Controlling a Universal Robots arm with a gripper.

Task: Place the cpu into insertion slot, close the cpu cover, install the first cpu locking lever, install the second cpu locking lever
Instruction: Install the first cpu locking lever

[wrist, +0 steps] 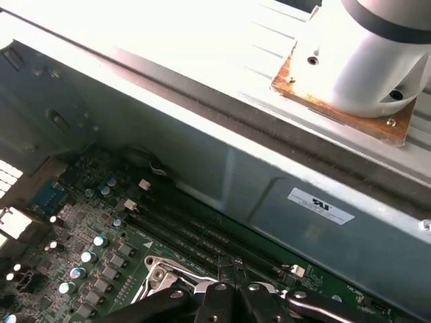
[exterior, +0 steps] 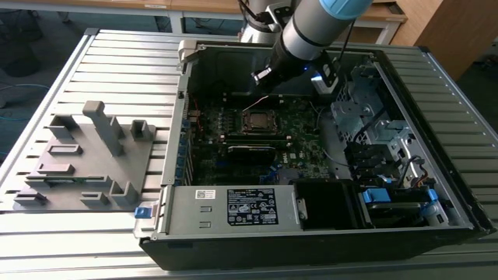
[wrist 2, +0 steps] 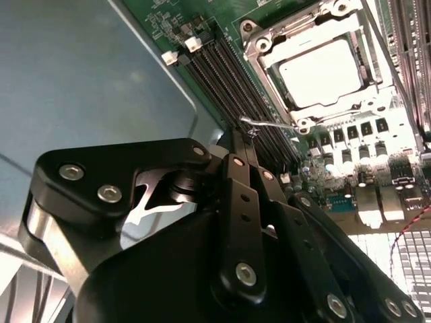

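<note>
Cpu (wrist 2: 323,70) sits in the insertion slot (exterior: 258,121), and the cpu cover (wrist 2: 266,46) seems to lie flat around it. The gripper (wrist 2: 244,138) has its fingers pressed together, tips just beside a thin locking lever (wrist 2: 273,124). To seat this lever well, I think the push must stay on the wire and avoid the memory slots (wrist 2: 229,67). A white label (wrist: 321,206) on the case wall carries print that I cannot read.

Harsh glare, cpu (wrist 2: 322,70) blown out, dark shadows elsewh.
</note>
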